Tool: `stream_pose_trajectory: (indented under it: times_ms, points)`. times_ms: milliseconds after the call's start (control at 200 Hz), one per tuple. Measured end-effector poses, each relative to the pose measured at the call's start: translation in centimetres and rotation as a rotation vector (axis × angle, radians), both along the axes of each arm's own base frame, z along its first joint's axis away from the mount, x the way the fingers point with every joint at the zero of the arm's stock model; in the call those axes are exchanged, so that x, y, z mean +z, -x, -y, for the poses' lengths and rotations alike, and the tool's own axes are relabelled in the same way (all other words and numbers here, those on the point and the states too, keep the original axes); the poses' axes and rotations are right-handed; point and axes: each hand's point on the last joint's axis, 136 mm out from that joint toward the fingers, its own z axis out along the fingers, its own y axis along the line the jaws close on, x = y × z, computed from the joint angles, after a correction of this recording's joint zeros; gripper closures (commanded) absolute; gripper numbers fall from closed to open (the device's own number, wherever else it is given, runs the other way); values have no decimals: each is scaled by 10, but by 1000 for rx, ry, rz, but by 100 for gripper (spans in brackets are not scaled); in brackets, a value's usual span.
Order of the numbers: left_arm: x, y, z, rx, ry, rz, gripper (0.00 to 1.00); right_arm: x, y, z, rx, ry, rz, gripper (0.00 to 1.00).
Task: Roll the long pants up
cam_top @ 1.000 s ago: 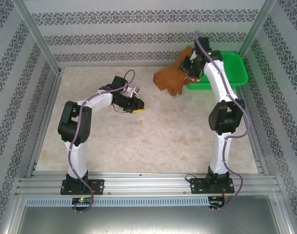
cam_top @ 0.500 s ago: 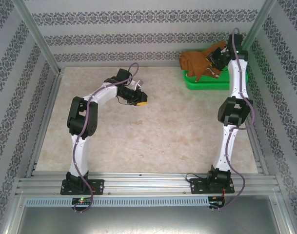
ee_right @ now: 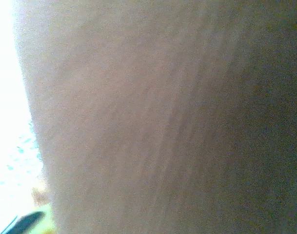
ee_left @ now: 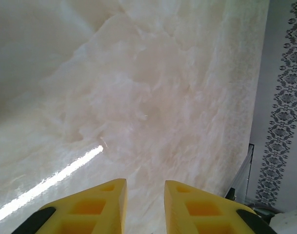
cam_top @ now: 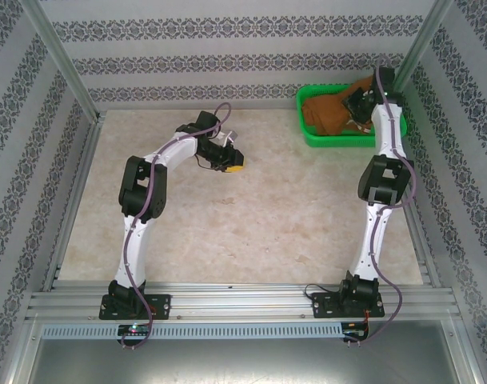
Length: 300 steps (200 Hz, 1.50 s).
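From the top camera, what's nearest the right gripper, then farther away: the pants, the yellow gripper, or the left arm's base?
1. long pants, touching the right gripper, far right corner.
2. left gripper, mid-table.
3. left arm's base, near left edge.

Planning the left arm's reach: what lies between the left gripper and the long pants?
In the top external view: bare table, then the wall of the green basket holding the long pants.
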Motion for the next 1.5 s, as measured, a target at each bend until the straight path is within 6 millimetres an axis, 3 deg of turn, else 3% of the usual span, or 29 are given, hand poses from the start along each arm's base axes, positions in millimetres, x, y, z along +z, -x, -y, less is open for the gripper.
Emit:
stream_pose_trajectory:
  times_ms: [65,170,285,425,430,445,460,475,635,734,829,929,1029,1199,1314,1499]
  points:
    - [-3,-2,-2,2,-20,12,73,-17,5,-5,-18,21,-33,3]
    - [-8,-4,-9,13,-66,36,73,-38,10,-13,-31,92,-63,2]
    - [-9,-1,-26,42,-152,76,72,-34,17,-27,-30,234,-72,2]
    - [13,-6,-71,152,-300,235,60,0,41,-64,53,459,-26,2]
    - [15,-6,-75,161,-310,247,57,1,42,-66,56,466,-24,2]
    - [18,-7,-81,179,-328,266,37,6,45,-70,67,487,-13,2]
    - [23,-7,-88,194,-350,294,10,12,49,-75,79,510,1,2]
    - [28,-7,-94,215,-368,317,1,18,54,-82,95,534,17,2]
    - [85,-7,-159,441,-574,578,0,78,112,-138,244,733,225,2]
    - [102,6,-192,556,-675,745,0,96,149,-153,319,831,345,2]
    - [85,33,-218,584,-808,846,0,84,180,-153,376,895,384,2]
    - [51,56,-242,551,-975,832,0,50,209,-146,422,921,358,2]
    - [26,78,-256,555,-1017,856,0,19,235,-142,462,918,340,2]
    - [-13,113,-276,551,-1077,893,0,6,254,-139,446,906,378,3]
    - [-11,115,-291,633,-1042,943,0,1,261,-136,429,905,412,5]
    - [-10,94,-293,667,-990,973,0,3,273,-126,392,933,479,6]
